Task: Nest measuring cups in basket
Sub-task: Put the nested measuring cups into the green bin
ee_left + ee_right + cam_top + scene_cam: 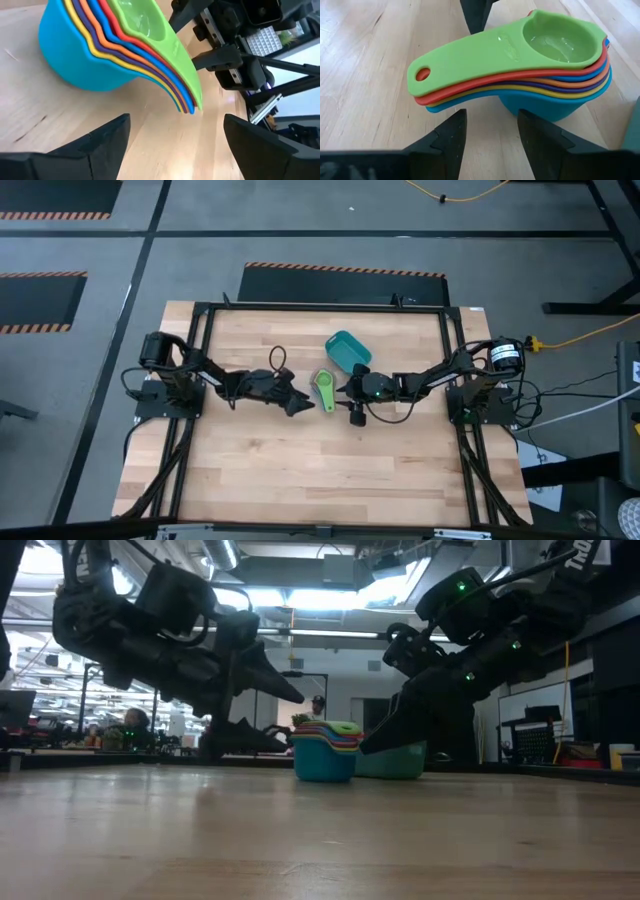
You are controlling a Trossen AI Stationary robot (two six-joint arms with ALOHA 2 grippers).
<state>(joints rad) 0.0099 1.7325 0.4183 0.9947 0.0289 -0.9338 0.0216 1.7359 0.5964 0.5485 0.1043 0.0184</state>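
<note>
The measuring cups (324, 390) stand nested in one stack on the table, green on top and the light blue outer cup's base on the wood (75, 60). Their handles (450, 80) jut out free above the table. The teal basket (348, 350) sits just beyond the stack, toward the far edge; nothing shows in it. My left gripper (175, 150) is open on the stack's left, its fingers short of the handle ends. My right gripper (490, 140) is open on the stack's right, with nothing between its fingers.
Black frame rails (320, 308) border the wooden table top. The two grippers face each other closely across the stack (325, 750). Bare wood spreads toward the near edge (320, 470).
</note>
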